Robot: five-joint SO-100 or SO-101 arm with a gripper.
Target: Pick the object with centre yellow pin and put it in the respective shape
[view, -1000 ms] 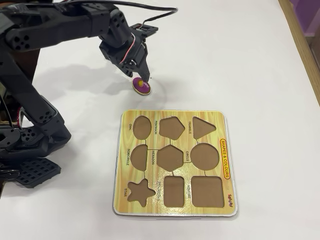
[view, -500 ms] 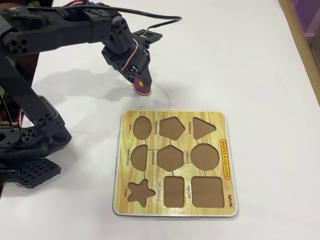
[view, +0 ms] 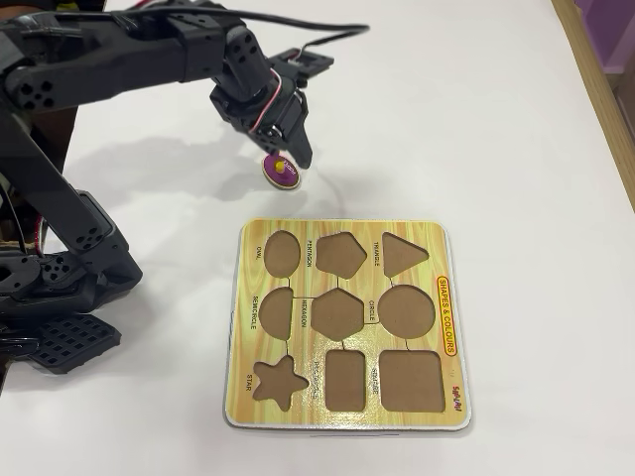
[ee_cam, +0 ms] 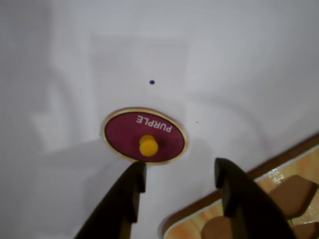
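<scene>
A purple oval piece (ee_cam: pixel 144 135) with a yellow centre pin (ee_cam: pixel 148 145) and the word PURPLE on it lies flat on the white table. In the overhead view the piece (view: pixel 282 172) sits just beyond the far edge of the yellow shape board (view: pixel 342 421). My gripper (ee_cam: pixel 180 167) is open and empty, its two dark fingers hovering just short of the piece, which it does not touch. In the overhead view the gripper (view: pixel 295 157) partly covers the piece. The board's oval hole (view: pixel 283 252) is at its far left corner and is empty.
The board holds several empty cut-outs, such as a pentagon (view: pixel 341 255), a triangle (view: pixel 403 254) and a star (view: pixel 277 383). Its corner shows at the lower right of the wrist view (ee_cam: pixel 189 219). The arm's black base (view: pixel 60 297) stands at the left. A wooden edge (view: pixel 595 69) runs along the right.
</scene>
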